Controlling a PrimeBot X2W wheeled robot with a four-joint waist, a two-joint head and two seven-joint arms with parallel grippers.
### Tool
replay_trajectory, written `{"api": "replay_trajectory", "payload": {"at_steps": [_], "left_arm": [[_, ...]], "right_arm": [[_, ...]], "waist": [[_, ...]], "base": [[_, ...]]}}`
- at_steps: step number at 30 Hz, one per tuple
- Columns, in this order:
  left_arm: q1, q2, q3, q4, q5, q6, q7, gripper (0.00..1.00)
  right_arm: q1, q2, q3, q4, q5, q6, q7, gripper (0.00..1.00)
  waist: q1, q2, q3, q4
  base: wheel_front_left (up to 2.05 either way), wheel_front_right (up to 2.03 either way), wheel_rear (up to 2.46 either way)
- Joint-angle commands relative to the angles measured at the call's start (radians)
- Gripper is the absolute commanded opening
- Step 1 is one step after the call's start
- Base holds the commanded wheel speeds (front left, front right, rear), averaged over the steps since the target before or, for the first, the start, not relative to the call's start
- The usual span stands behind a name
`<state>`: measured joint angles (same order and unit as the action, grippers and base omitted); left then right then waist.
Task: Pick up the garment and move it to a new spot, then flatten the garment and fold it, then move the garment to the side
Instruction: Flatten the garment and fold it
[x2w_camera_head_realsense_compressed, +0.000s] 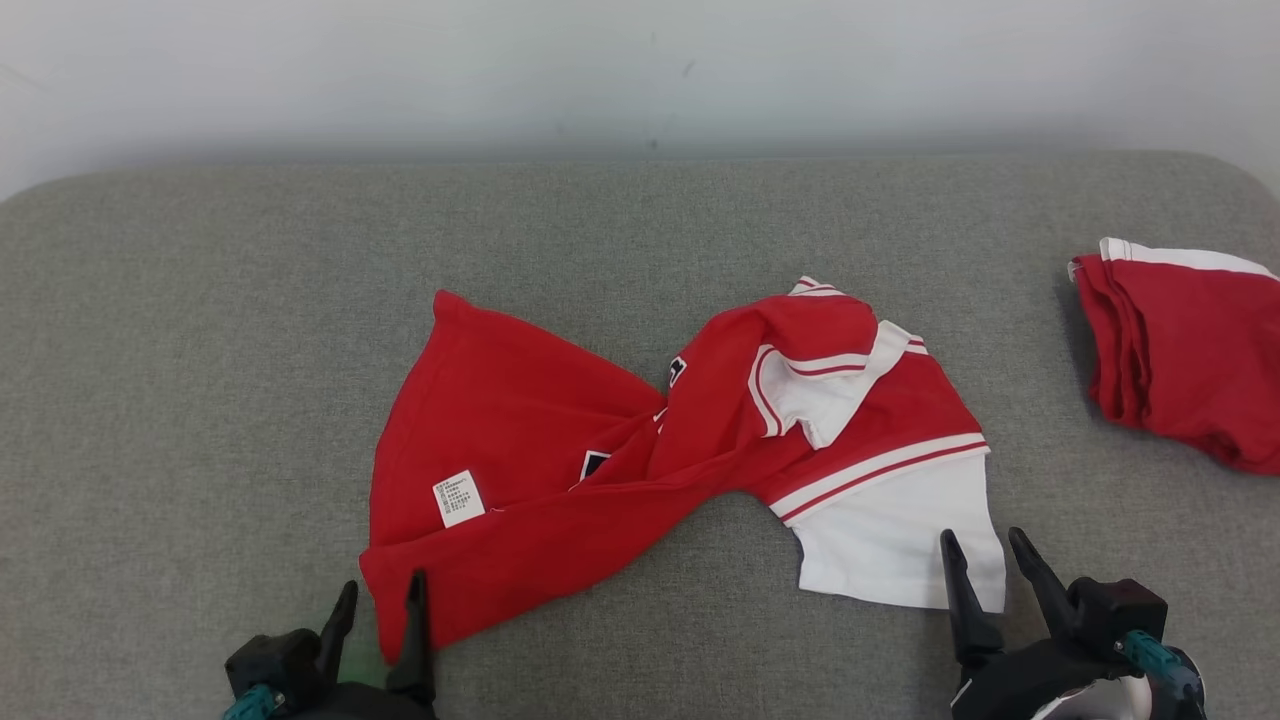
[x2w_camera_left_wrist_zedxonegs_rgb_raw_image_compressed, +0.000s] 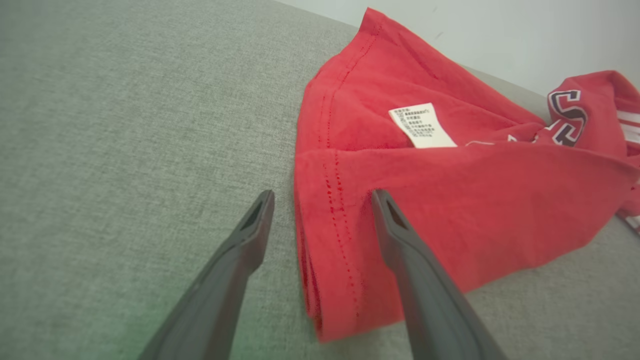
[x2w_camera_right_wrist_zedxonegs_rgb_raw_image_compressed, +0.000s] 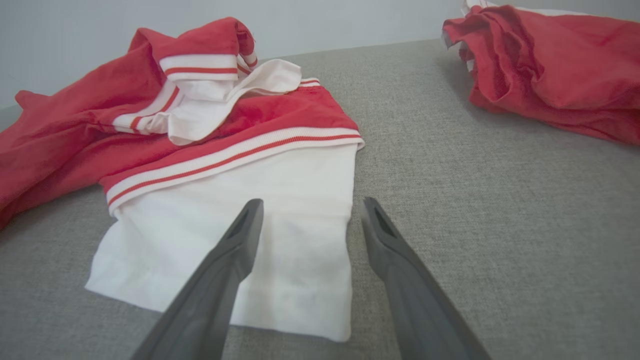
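Garment (x2w_camera_head_realsense_compressed: 560, 440) is seen lying mid-worktop, twisted at the waist like a bow tie and not flattened. Red jersey knit, matte and lightly creased. A double-stitched hem is seen along the left edge in the left wrist view. A white care label (x2w_camera_head_realsense_compressed: 458, 498) is sewn inside the hem end. A white sleeve (x2w_camera_head_realsense_compressed: 900, 540) is laid flat at the near right, joined to the red by a ribbed white band with a red stripe (x2w_camera_head_realsense_compressed: 880, 465). The other white sleeve (x2w_camera_head_realsense_compressed: 830, 390) is folded over on top. Dark outlined lettering (x2w_camera_left_wrist_zedxonegs_rgb_raw_image_compressed: 567, 115) is partly hidden in the twist.

Worktop (x2w_camera_head_realsense_compressed: 200, 350) is covered in grey woven cloth with a coarse weave and rounded far corners.

Left tool (x2w_camera_head_realsense_compressed: 384, 582) is spread wide with nothing gripped. The near left hem corner is straddled by its fingers. Contact cannot be told.

Right tool (x2w_camera_head_realsense_compressed: 981, 537) is also spread with nothing gripped. One finger is seen over the sleeve's outer edge, the other over bare cloth.

A second red garment (x2w_camera_head_realsense_compressed: 1190, 360) with white trim is bunched at the far right, well apart from the first.
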<state>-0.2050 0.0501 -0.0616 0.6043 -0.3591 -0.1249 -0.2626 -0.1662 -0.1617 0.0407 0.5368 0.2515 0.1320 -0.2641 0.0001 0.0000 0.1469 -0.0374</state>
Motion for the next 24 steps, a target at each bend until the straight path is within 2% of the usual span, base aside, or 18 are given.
{"api": "replay_trajectory", "payload": {"at_steps": [1, 7, 13, 16, 17, 18, 21, 23, 24], "left_arm": [[-0.017, 0.0, -0.01, 0.006, -0.013, -0.005, -0.003, 1.0], [-0.03, 0.007, -0.035, -0.002, -0.038, -0.005, -0.003, 1.0], [-0.032, 0.009, -0.01, -0.041, -0.027, -0.005, -0.003, 1.0], [-0.023, 0.007, -0.017, -0.05, -0.031, -0.005, -0.003, 0.79], [-0.02, 0.006, -0.021, -0.048, -0.033, -0.005, -0.003, 0.53], [-0.019, 0.006, -0.024, -0.048, -0.034, -0.005, -0.003, 0.47], [-0.016, 0.005, -0.029, -0.054, -0.039, -0.005, -0.003, 0.35], [-0.013, 0.004, -0.031, -0.06, -0.04, -0.005, -0.003, 0.35], [-0.01, 0.003, -0.032, -0.062, -0.039, -0.005, -0.003, 0.41]], "right_arm": [[-0.014, 0.002, 0.003, -0.004, -0.006, -0.002, 0.0, 1.0], [-0.017, 0.001, 0.005, -0.008, -0.004, -0.002, 0.0, 1.0], [-0.021, 0.005, 0.004, -0.011, -0.007, -0.002, 0.0, 1.0], [-0.018, 0.011, 0.0, -0.012, -0.009, -0.002, 0.0, 1.0], [-0.017, 0.012, -0.001, -0.011, -0.01, -0.002, 0.0, 1.0], [-0.017, 0.013, -0.002, -0.01, -0.008, -0.002, 0.0, 1.0], [-0.015, 0.013, -0.006, -0.006, -0.009, -0.002, 0.0, 1.0], [-0.012, 0.012, -0.009, -0.004, -0.009, -0.002, 0.0, 1.0], [-0.01, 0.012, -0.01, -0.004, -0.01, -0.002, 0.0, 1.0]], "waist": [[-0.0001, 0.0, 0.004, -0.001], [-0.0001, 0.0, 0.017, -0.005], [-0.0001, 0.0, 0.026, -0.01], [-0.0001, 0.0, 0.027, -0.011], [-0.0001, 0.0, 0.027, -0.011], [-0.0001, 0.0, 0.028, -0.011], [-0.0001, 0.0, 0.029, -0.009], [-0.0001, 0.0, 0.029, -0.007], [-0.0001, 0.0, 0.03, -0.007]], "base": [[0.0, 0.0, 0.0], [0.0, 0.0, 0.0], [0.0, 0.0, 0.0], [0.0, 0.0, 0.0], [0.0, 0.0, 0.0], [0.0, 0.0, 0.0], [0.0, 0.0, 0.0], [0.0, 0.0, 0.0], [0.0, 0.0, 0.0]]}}
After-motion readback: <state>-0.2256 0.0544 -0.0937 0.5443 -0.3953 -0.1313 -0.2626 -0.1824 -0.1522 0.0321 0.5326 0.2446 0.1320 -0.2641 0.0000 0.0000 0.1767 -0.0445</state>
